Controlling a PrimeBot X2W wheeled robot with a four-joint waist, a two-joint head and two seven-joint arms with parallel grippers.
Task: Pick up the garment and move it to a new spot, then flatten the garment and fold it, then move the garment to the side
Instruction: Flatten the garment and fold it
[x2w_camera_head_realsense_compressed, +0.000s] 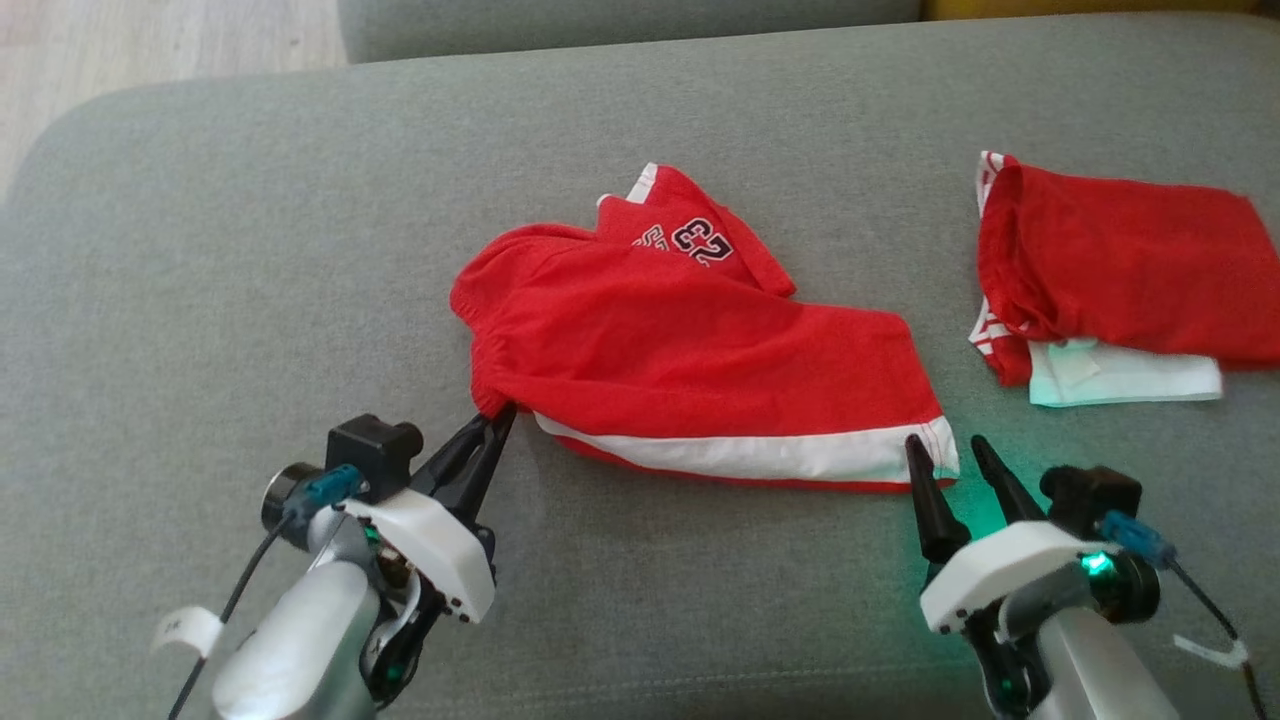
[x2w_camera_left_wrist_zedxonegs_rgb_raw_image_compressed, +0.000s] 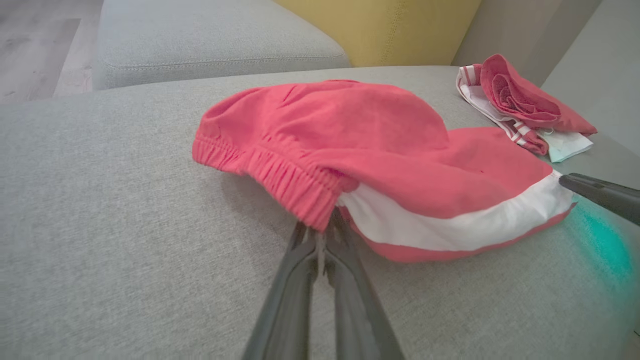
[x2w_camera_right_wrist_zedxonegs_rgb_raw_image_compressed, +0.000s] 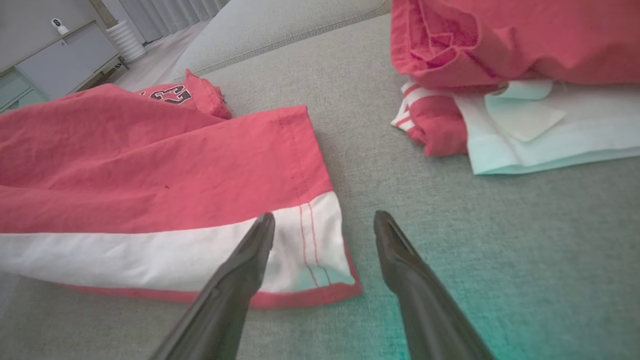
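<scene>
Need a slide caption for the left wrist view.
Left end effector shut on the elastic waistband of red-and-white fabric shorts lying on a grey upholstered cushion.

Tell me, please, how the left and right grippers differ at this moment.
The left gripper is shut, pinching the waistband of the red shorts; the right gripper is open and holds nothing. The left sits at the waistband end, the right at the hem corner, one finger over the white stripe. Both have dark fingers and meet the shorts' near edge.

The shorts are red with a white stripe and dark lettering, the cushion grey, the three-o'clock pile red and white.
</scene>
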